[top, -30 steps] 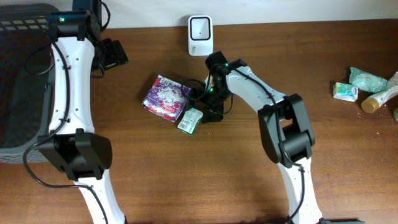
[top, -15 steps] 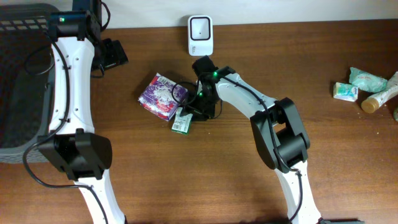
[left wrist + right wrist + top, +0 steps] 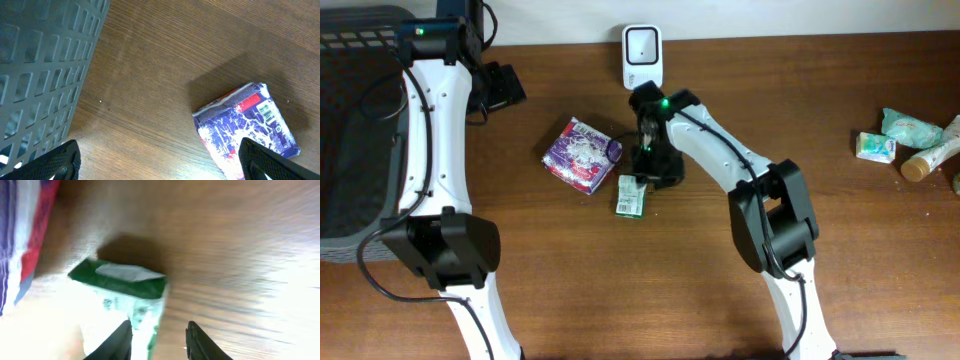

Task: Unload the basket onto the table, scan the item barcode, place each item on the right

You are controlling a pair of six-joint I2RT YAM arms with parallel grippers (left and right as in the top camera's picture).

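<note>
**ENTRY: green packet** (image 3: 633,197)

- DESC: small flat pouch, green w/ white print. Barcode side not made out, as the R wrist view is blurred.
- LOC: laid on desk (image 3: 840,260) near centre. It is just beside purple packet (image 3: 582,155), seemingly not touching. Scanner (image 3: 642,57) is stood at rear edge, well apart.
- HANDLING (est.):
  - Judged light and pliable.
  - Film wrap is prob. slick, so it could be slid along the desk rather than lifted.
  - It is easily creased if overpinched, and no stiffness can be relied on.
- HOLD PT (est.): best taken across the narrow width at one end, so that the printed faces are left uncovered for the scanner.
- R arm (image 3: 720,150): jaws are narrowed at the packet's right edge, w/ one finger (image 3: 122,335) seen over it. Whether it is actually pinched can't be told.
- L arm (image 3: 430,120): jaws are spread wide w/ nothing held. They are hung over bare desk between basket (image 3: 40,60) and purple packet.
- OTHER: misc. goods (image 3: 895,140) are grouped at far R of desk.
</note>
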